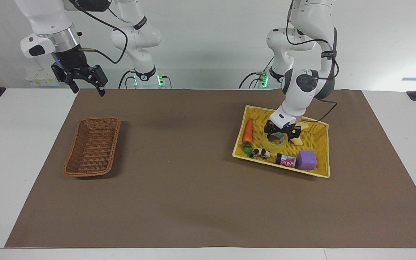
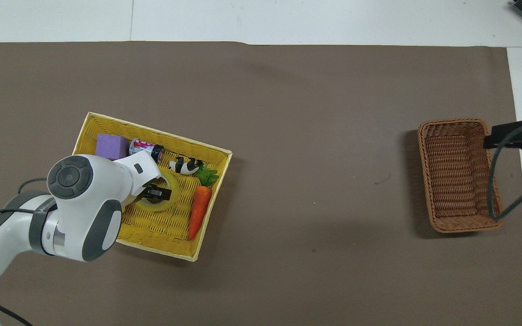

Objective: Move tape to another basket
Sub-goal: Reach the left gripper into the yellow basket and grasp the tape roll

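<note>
The tape (image 1: pixel 275 142), a yellowish ring, lies in the yellow basket (image 1: pixel 321 142) between the carrot and the banana. It also shows in the overhead view (image 2: pixel 170 199). My left gripper (image 1: pixel 280 132) reaches down into the yellow basket and is closing on the tape's wall, one finger inside the core (image 2: pixel 160 194). The brown wicker basket (image 1: pixel 92 146) stands empty at the right arm's end of the mat, also seen from overhead (image 2: pixel 458 174). My right gripper (image 1: pixel 85 86) waits open in the air above the mat's edge by that basket.
The yellow basket (image 2: pixel 161 226) also holds a carrot (image 1: pixel 247 131), a toy cow (image 1: pixel 260 153), a small can (image 1: pixel 285 160), a purple cube (image 1: pixel 306 160) and a banana (image 1: pixel 299 133) partly under the left gripper. A brown mat (image 1: pixel 193 173) covers the table.
</note>
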Tool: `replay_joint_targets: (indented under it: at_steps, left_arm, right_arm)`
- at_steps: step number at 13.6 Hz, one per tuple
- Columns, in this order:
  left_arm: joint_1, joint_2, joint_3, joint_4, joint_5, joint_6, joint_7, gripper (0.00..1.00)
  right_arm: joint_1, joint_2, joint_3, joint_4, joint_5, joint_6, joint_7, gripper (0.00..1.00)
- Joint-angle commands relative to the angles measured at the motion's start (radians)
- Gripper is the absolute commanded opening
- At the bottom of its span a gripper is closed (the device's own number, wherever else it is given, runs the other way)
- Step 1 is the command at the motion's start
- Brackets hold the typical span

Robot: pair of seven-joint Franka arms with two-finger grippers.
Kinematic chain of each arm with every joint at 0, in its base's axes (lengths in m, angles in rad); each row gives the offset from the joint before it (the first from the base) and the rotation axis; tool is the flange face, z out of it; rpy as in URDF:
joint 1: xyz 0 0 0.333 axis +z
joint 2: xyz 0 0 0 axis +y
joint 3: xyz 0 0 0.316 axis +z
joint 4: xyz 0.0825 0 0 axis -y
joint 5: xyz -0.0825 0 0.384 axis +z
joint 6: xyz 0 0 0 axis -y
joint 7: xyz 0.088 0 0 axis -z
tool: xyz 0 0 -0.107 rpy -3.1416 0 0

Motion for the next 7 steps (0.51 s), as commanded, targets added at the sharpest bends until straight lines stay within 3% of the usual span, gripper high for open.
replay_joint_targets:
  at_steps: [1, 2, 7]
  left_arm:
    - [-0.031, -0.014, 0.008, -0.008, 0.009, -0.060, -0.006, 0.12]
    - [-0.031, -0.014, 0.010, -0.003, 0.008, -0.075, -0.010, 0.00]
    - [-0.011, 0.006, 0.013, 0.135, 0.001, -0.300, -0.041, 0.00]
  right_arm:
    - [-0.004, -0.007, -0.003, -0.009, 0.008, 0.014, -0.029, 1.00]
    - [-0.004, -0.007, -0.003, -0.009, 0.008, 0.015, -0.029, 1.00]
    - [-0.004, -0.007, -0.003, -0.009, 0.008, 0.015, -0.026, 1.00]
